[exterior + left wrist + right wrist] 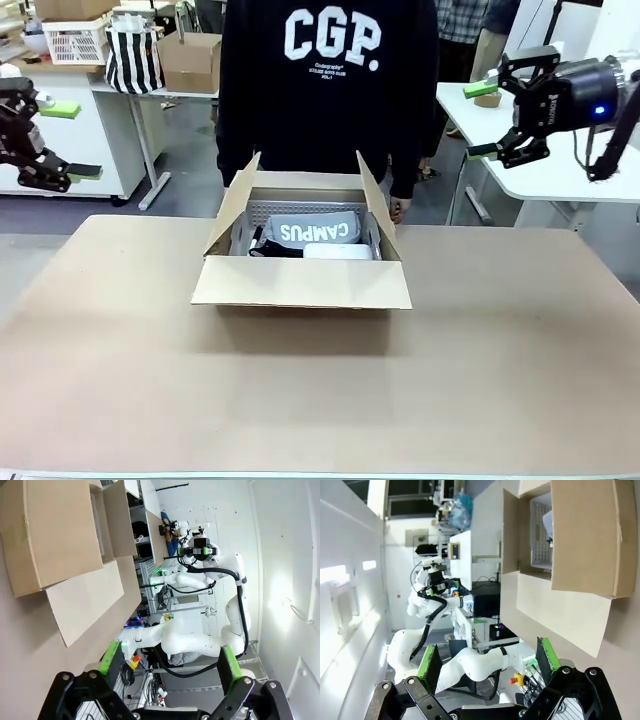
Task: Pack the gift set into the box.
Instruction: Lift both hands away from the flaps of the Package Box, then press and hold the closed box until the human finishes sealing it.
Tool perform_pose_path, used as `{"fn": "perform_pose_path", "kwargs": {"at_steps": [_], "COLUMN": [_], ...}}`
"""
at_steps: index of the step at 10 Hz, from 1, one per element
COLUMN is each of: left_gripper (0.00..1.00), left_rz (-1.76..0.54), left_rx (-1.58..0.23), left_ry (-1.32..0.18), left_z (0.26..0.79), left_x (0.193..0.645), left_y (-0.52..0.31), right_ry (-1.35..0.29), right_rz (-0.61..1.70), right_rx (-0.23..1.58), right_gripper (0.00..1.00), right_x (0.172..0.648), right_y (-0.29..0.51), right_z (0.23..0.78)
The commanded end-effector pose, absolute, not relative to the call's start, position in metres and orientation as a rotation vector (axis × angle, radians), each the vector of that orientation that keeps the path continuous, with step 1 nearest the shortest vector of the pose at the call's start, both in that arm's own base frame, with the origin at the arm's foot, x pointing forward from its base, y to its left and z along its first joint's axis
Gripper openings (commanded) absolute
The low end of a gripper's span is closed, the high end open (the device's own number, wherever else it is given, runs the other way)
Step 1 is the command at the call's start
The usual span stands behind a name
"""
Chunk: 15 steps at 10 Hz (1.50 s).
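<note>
The box (300, 283) stands open at the middle of the table, side flaps up and front flap hanging down. Inside it a white basket (300, 210) holds the gift set: a grey "CAMPUS" pouch (315, 230), a white item and a black one. My left gripper (70, 140) hangs open in the air far left of the box. High at the right, my right gripper (482, 120) is open too. The left wrist view shows its open gripper (167, 662) and the box (55, 530) close by. Beyond the open right gripper (487, 662), the box (585, 535) lies at the upper right.
A person in a black "CGP" sweatshirt (330, 90) stands right behind the box, one hand (400, 208) by its right flap. White side tables (560, 180) flank the scene. A striped bag (133, 55) and a smaller cardboard box (190, 60) sit at the back left. Brown tabletop (320, 390) spreads in front.
</note>
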<state>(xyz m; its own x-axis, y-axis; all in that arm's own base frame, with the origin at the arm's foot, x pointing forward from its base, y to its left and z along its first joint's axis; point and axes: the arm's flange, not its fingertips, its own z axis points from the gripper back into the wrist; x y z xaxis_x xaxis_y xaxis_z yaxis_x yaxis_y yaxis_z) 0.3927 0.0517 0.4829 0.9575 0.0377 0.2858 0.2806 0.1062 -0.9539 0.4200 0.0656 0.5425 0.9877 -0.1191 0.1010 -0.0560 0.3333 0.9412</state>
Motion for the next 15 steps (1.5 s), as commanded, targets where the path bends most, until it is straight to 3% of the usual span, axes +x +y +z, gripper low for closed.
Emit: {"fn": "perform_pose_path", "kwargs": {"at_steps": [1,15], "left_gripper": [1.0,1.0], "left_rz": [-0.162,-0.162], "left_rx": [-1.462,-1.462], "left_ry": [-0.271,-0.271], "left_z": [0.4812,0.4812], "left_x": [0.3891,0.3891], "left_y": [0.0471,0.0471], "right_ry": [-0.166,-0.166], "right_rz": [-0.032,-0.032], "right_rx": [1.221,1.221], "right_gripper": [1.0,1.0], "right_x": [0.4203,0.4203], "right_y": [0.0609,0.0609], "right_z": [0.5428,0.5428]}}
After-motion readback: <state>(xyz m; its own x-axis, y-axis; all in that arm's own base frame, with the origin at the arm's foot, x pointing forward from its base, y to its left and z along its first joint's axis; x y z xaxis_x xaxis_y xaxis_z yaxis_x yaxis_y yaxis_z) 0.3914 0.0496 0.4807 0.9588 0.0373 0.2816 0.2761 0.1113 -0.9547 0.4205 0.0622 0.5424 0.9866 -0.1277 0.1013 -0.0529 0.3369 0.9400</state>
